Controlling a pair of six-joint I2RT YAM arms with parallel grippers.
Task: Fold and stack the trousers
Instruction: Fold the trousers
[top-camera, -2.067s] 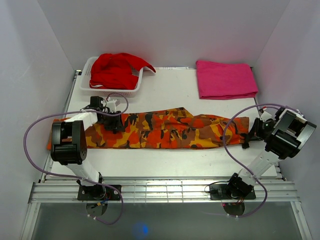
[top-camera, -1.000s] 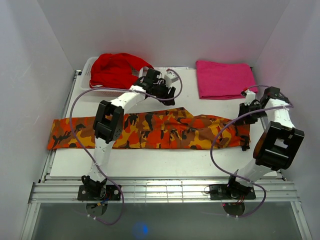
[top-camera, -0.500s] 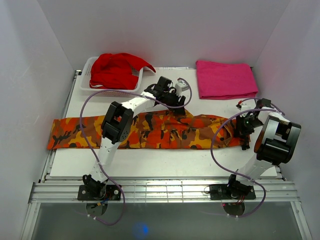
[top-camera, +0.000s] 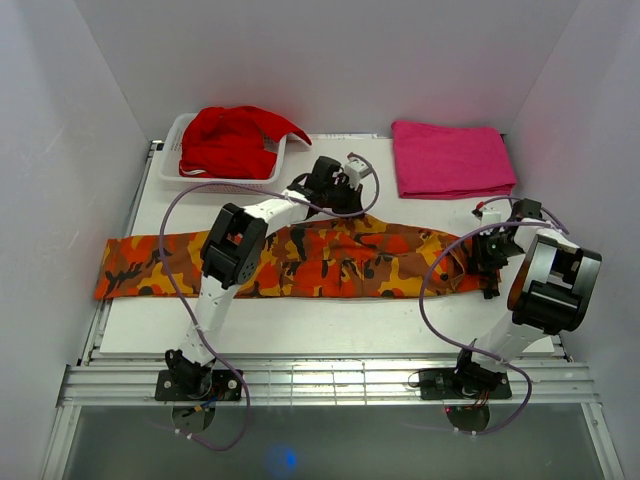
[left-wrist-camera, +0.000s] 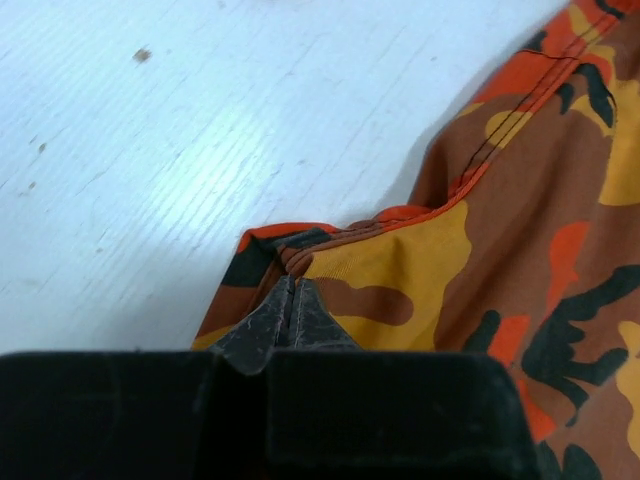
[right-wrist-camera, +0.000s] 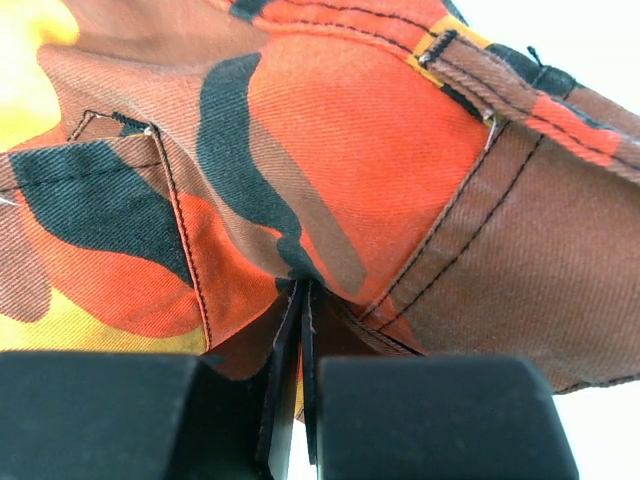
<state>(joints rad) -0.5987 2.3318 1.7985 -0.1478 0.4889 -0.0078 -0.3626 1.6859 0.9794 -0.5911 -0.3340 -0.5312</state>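
The camouflage trousers (top-camera: 330, 258) lie stretched lengthwise across the middle of the white desk (top-camera: 330, 320), folded into one long band of orange, red, yellow and black. The leg ends reach the desk's left edge and the waistband sits at the right.

The left arm reaches far forward over the cloth. Its left hand (top-camera: 335, 205) is at the trousers' far edge, about midway along. Its wrist camera shows the left hand (left-wrist-camera: 292, 300) with its two fingers pressed together on a small fold of that edge. The hem is puckered up into the tips, with bare desk (left-wrist-camera: 200, 120) just beyond it.

The right hand (top-camera: 490, 255) is down at the waistband end. In its wrist camera the right hand (right-wrist-camera: 302, 300) is likewise pinched tight on the fabric, which bunches into the narrow slit between the fingers. A stitched pocket corner lies to one side and the waistband seam to the other.

At the back left a white basket (top-camera: 175, 150) holds a plain red garment (top-camera: 235, 140). At the back right lies a pink folded cloth (top-camera: 452, 158), well apart from the trousers.
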